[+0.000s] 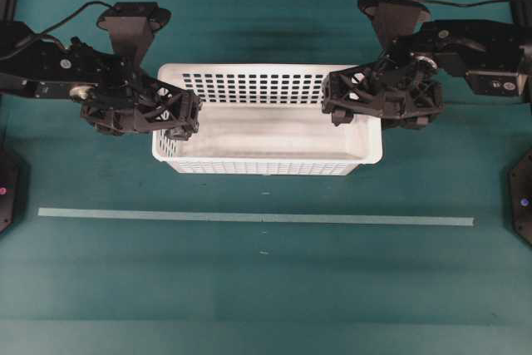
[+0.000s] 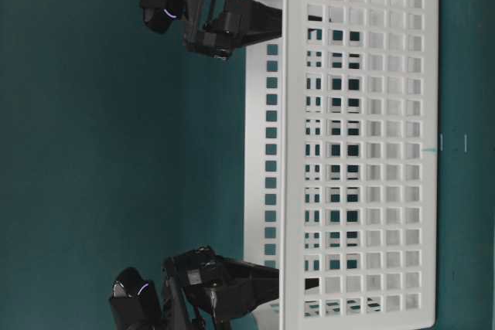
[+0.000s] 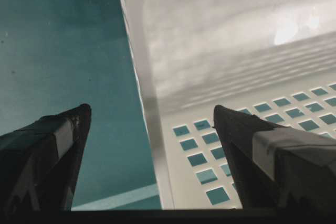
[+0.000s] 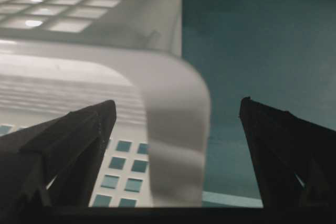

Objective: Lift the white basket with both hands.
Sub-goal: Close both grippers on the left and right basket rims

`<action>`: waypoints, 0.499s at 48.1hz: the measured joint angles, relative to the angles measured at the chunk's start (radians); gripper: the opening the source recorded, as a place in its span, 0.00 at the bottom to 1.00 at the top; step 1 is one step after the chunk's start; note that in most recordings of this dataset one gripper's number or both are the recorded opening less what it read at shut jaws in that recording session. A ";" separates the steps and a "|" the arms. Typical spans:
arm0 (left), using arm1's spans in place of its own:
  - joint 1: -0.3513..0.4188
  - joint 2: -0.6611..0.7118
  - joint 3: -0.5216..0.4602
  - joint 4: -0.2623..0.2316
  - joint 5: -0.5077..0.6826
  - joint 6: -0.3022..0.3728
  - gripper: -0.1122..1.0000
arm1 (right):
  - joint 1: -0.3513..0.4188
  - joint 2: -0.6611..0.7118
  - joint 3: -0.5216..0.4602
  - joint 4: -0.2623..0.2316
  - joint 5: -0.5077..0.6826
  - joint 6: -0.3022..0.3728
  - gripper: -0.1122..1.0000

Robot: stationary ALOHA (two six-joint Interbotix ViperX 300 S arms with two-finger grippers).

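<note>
One white basket (image 1: 274, 135) on teal table (image 1: 266, 288), sitting between two black grippers. Left gripper (image 3: 149, 124) released, jaws spread wide and straddling the basket's left rim: one finger (image 3: 58, 150) outside over table, other inside. Right gripper (image 4: 176, 119) released too, jaws straddling the right rim, nothing clamped. One pale tape strip (image 1: 249, 217) lies in front of basket, well apart. No readable writing.
</note>
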 measured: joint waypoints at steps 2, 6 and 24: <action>0.000 0.002 0.000 0.000 0.000 0.000 0.94 | -0.002 0.002 0.000 0.002 -0.003 -0.002 0.97; 0.000 0.002 0.000 0.000 0.000 0.000 0.94 | -0.002 0.003 0.000 0.002 -0.002 -0.002 0.97; 0.000 0.008 0.000 0.000 -0.040 -0.003 0.71 | -0.002 0.006 0.005 0.002 -0.005 0.031 0.78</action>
